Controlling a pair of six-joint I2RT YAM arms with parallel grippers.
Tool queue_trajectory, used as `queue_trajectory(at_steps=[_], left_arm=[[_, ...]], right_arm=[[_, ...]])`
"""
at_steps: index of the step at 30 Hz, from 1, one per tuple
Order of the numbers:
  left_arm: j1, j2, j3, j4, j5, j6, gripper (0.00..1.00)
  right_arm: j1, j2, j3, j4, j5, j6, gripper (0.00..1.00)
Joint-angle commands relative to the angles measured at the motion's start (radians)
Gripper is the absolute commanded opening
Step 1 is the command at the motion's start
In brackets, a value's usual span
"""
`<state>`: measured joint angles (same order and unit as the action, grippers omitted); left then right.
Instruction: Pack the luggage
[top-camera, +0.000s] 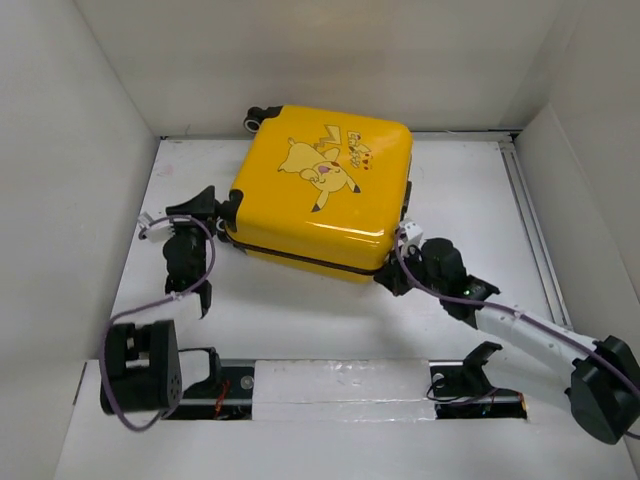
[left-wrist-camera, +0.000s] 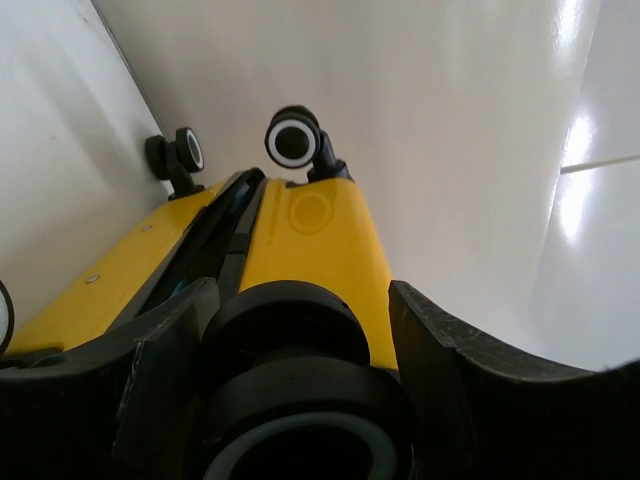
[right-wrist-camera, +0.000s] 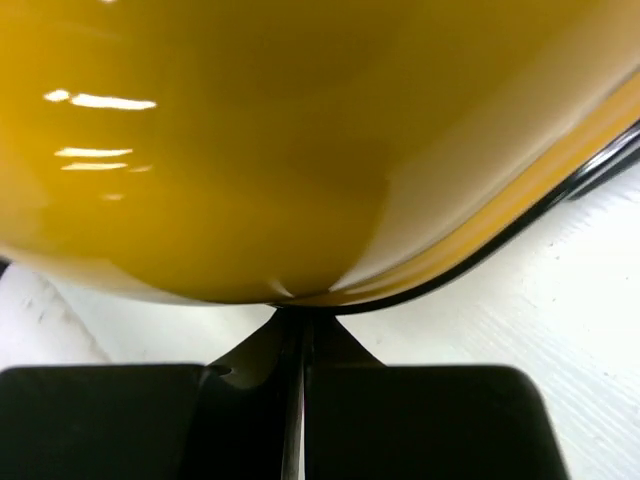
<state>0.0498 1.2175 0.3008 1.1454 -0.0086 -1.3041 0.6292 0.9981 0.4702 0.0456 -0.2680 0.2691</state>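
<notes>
The luggage (top-camera: 320, 190) lies flat and closed on the white table, its yellow cartoon-printed shell facing up, black wheels (top-camera: 262, 117) along its left edge. My left gripper (top-camera: 225, 208) is at its left corner; in the left wrist view the fingers (left-wrist-camera: 450, 370) grip a black corner wheel (left-wrist-camera: 290, 350), with the yellow shell (left-wrist-camera: 315, 230) and two more wheels (left-wrist-camera: 293, 140) beyond. My right gripper (top-camera: 388, 277) is shut, its tip (right-wrist-camera: 300, 315) touching the rounded near-right corner of the luggage (right-wrist-camera: 250, 140) just above the zipper seam.
White walls (top-camera: 90, 150) close in the table on the left, back and right. A metal rail (top-camera: 525, 210) runs along the right side. At the near edge a long slot (top-camera: 350, 390) holds both arm bases.
</notes>
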Motion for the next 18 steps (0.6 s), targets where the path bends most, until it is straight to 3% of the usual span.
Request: queue_trajectory(at_steps=[1, 4, 5, 9, 14, 18], left_arm=[[-0.119, -0.149, -0.080, -0.054, 0.122, 0.210, 0.00], [-0.119, -0.269, -0.115, -0.145, 0.136, 0.239, 0.00], [-0.119, -0.314, -0.143, -0.163, 0.150, 0.250, 0.00], [-0.128, -0.404, -0.178, -0.225, 0.182, 0.261, 0.00], [-0.128, -0.495, -0.180, -0.298, 0.203, 0.252, 0.00], [-0.128, -0.593, -0.137, -0.400, 0.124, 0.287, 0.00]], right_arm=[[0.087, 0.045, 0.052, 0.261, 0.082, 0.059, 0.00], [0.208, 0.074, -0.002, 0.374, 0.180, 0.171, 0.00], [0.301, 0.089, -0.011, 0.401, 0.269, 0.189, 0.00], [0.492, 0.126, 0.046, 0.438, 0.475, 0.223, 0.00], [0.547, 0.177, 0.199, 0.295, 0.613, 0.086, 0.00], [0.408, 0.059, 0.222, 0.188, 0.525, 0.007, 0.00]])
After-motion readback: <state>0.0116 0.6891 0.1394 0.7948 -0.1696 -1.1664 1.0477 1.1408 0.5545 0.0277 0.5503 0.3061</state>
